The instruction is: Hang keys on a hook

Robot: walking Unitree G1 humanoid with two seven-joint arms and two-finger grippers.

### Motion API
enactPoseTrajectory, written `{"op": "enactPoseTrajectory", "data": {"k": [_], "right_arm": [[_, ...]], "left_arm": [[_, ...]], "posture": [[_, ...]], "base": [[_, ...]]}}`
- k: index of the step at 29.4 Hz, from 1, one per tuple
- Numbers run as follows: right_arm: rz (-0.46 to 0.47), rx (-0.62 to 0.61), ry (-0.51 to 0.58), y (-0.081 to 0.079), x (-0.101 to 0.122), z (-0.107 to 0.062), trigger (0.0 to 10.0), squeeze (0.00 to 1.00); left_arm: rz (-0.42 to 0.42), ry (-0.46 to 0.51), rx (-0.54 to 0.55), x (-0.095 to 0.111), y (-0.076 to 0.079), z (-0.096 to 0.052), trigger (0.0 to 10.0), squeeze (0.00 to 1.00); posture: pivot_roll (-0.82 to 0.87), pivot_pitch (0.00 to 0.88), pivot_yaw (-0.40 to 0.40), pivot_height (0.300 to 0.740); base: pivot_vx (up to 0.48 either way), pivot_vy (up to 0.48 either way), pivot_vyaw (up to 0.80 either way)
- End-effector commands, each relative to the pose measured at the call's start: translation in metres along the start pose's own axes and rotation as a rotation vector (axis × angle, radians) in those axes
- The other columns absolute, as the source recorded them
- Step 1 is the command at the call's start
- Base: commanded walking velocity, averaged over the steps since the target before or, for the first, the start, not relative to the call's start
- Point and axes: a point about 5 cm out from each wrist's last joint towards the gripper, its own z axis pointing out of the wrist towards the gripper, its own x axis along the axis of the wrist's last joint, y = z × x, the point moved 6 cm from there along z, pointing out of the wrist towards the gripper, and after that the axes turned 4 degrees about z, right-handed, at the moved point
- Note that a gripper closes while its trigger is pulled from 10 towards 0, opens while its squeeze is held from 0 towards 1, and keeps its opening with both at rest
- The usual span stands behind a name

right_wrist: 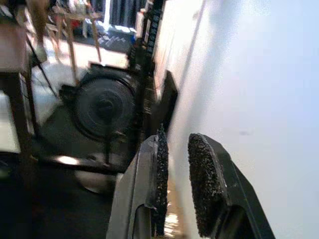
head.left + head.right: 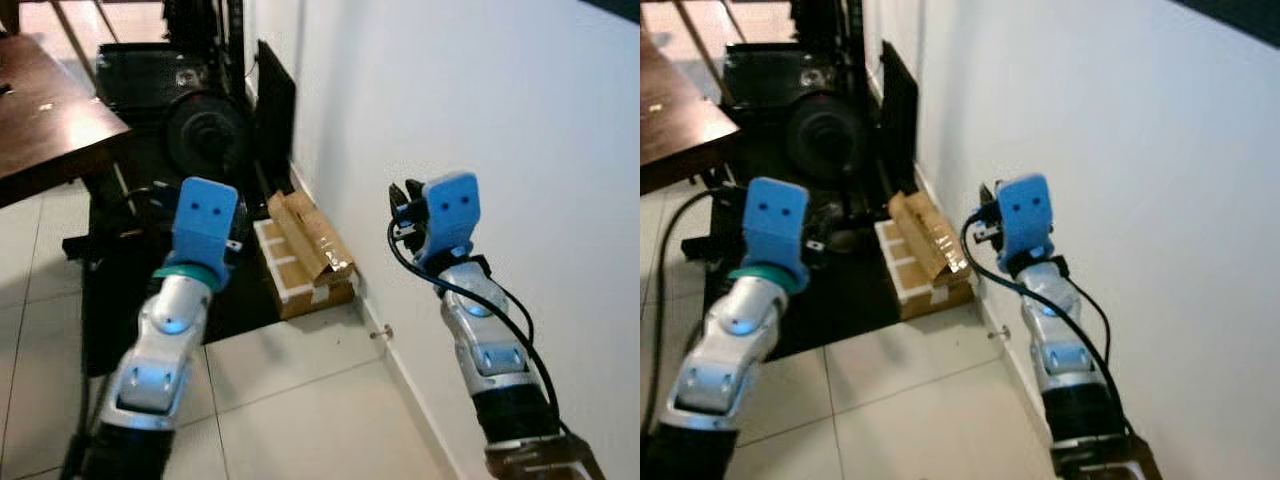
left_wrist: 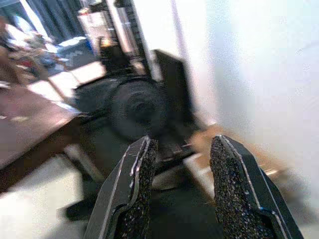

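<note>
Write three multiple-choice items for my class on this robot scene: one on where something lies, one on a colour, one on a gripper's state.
1. Where does the cardboard box lie?
A. on the floor against the white wall
B. on the wooden table
C. between the left gripper's fingers

2. What colour are the wrist housings behind both grippers?
A. red
B. blue
C. yellow

3. How do the left gripper's fingers stand?
A. shut on keys
B. shut on a cable
C. open, holding nothing

Answers: 1 A, the box rests on the floor at the foot of the wall. 2 B, both housings show bright blue. 3 C, the left wrist view shows a clear gap between the fingers.
</note>
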Motion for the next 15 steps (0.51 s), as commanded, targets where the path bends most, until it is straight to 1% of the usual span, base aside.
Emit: {"op": "enactPoseTrajectory", "data": {"k": [1,2,4,5,7,8,9,10,13,14,15], "right_arm": [[0.036,-0.011,0.020,0.002,0.005,-0.002,10.0,0.00],[0.036,-0.011,0.020,0.002,0.005,-0.002,10.0,0.00],[0.002,0.029,0.009,-0.008,-0.001,-0.006,10.0,0.00],[-0.045,0.084,-0.004,-0.020,-0.006,-0.009,10.0,0.00],[-0.110,0.163,-0.016,-0.037,-0.012,-0.015,10.0,0.00],[-0.110,0.163,-0.016,-0.037,-0.012,-0.015,10.0,0.00],[-0.127,0.197,-0.026,-0.043,-0.015,-0.018,10.0,0.00],[-0.125,0.199,-0.034,-0.043,-0.017,-0.019,10.0,0.00],[-0.125,0.199,-0.034,-0.043,-0.017,-0.019,10.0,0.00],[-0.127,0.197,-0.042,-0.042,-0.020,-0.020,10.0,0.00],[-0.096,0.138,-0.067,-0.028,-0.028,-0.028,10.0,0.00]], "left_arm": [[0.037,-0.039,0.012,-0.012,-0.006,-0.005,10.0,0.00],[0.037,-0.039,0.012,-0.012,-0.006,-0.005,10.0,0.00],[0.044,-0.063,0.022,-0.017,-0.010,-0.009,10.0,0.00],[0.048,-0.065,0.016,-0.017,-0.010,-0.014,10.0,0.00],[0.050,-0.071,0.010,-0.020,-0.013,-0.023,10.0,0.00],[0.050,-0.071,0.010,-0.020,-0.013,-0.023,10.0,0.00],[0.078,-0.090,0.014,-0.030,-0.020,-0.035,10.0,0.00],[0.105,-0.105,0.011,-0.039,-0.023,-0.044,10.0,0.00],[0.105,-0.105,0.011,-0.039,-0.023,-0.044,10.0,0.00],[0.115,-0.117,0.007,-0.048,-0.023,-0.052,10.0,0.00],[0.025,-0.147,-0.009,-0.060,-0.011,-0.062,10.0,0.00]], "posture": [[-0.09,0.056,0.060,0.740],[-0.09,0.056,0.060,0.740],[-0.07,0.062,0.060,0.740],[-0.07,0.065,0.052,0.740],[-0.06,0.073,0.038,0.740],[-0.06,0.073,0.038,0.740],[-0.06,0.074,0.033,0.740],[-0.06,0.074,0.028,0.740],[-0.06,0.074,0.028,0.740],[-0.06,0.072,0.022,0.740],[-0.09,0.074,0.044,0.740]], "base": [[0.000,0.000,0.00],[0.000,0.000,0.00],[0.000,0.000,0.00],[0.000,0.000,0.00],[0.000,0.000,0.00],[0.000,0.000,0.00],[0.000,0.000,0.00],[0.000,0.000,0.00],[0.000,0.000,0.00],[0.000,0.000,0.00],[0.000,0.000,0.00]]}}
